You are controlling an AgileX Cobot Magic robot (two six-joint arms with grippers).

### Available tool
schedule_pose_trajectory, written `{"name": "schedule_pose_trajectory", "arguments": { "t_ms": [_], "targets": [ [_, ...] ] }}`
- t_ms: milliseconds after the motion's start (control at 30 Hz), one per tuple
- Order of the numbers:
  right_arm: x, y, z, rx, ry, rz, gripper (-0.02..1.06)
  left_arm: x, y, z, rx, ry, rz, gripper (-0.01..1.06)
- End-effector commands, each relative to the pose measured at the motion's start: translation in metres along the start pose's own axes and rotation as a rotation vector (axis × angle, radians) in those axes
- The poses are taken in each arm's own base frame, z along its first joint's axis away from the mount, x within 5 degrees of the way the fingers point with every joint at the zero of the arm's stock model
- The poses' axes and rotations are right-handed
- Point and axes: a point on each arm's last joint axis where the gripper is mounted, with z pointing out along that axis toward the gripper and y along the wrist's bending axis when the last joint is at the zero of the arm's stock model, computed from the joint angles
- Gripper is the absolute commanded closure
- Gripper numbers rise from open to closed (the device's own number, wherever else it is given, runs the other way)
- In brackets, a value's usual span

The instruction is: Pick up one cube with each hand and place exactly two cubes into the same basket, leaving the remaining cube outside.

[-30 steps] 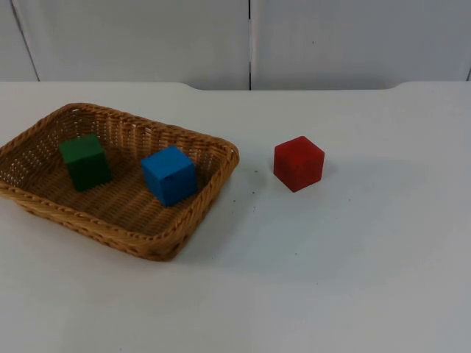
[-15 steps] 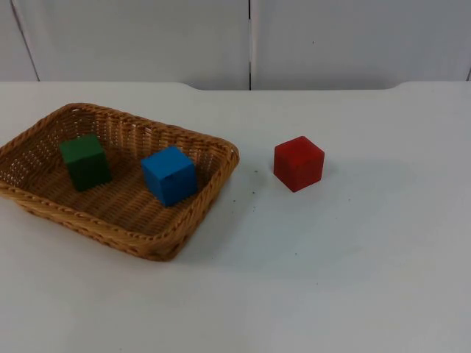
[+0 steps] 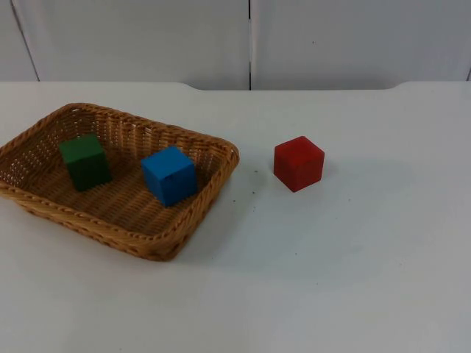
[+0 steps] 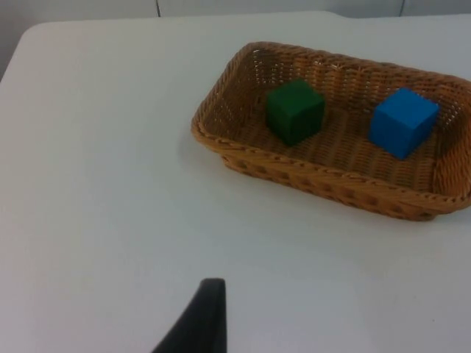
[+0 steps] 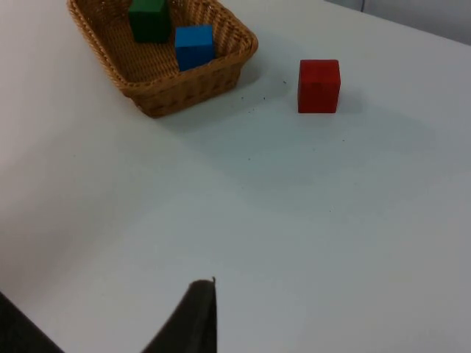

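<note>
A woven wicker basket (image 3: 193,218) stands on the left of the white table. Inside it sit a green cube (image 3: 86,161) towards its left end and a blue cube (image 3: 169,174) towards its right end. A red cube (image 3: 299,162) rests on the table to the right of the basket, well apart from its rim. My left gripper (image 4: 210,316) hangs back over bare table, far from the basket (image 4: 324,184), the green cube (image 4: 294,110) and the blue cube (image 4: 402,121). My right gripper (image 5: 199,316) waits well short of the red cube (image 5: 319,85) and the basket (image 5: 184,92).
The grey partition wall (image 3: 250,40) closes off the far edge of the table. White table top (image 3: 353,265) stretches in front of and to the right of the red cube.
</note>
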Motion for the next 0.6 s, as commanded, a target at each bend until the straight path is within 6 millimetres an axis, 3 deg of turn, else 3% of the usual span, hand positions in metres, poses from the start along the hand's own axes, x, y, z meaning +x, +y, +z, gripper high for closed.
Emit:
{"name": "schedule_pose_trajectory", "arguments": {
  "t_ms": [0,567],
  "targets": [
    [-0.0002,-0.0004,0.0004,0.002,-0.009,-0.012,-0.01,0.0002,0.0005,0.0007,0.001,-0.007,0.000,0.00],
    [-0.0002,-0.0004,0.0004,0.002,-0.009,-0.012,-0.01,-0.0001,0.0005,0.0007,0.001,-0.010,0.000,0.00]
  ]
}}
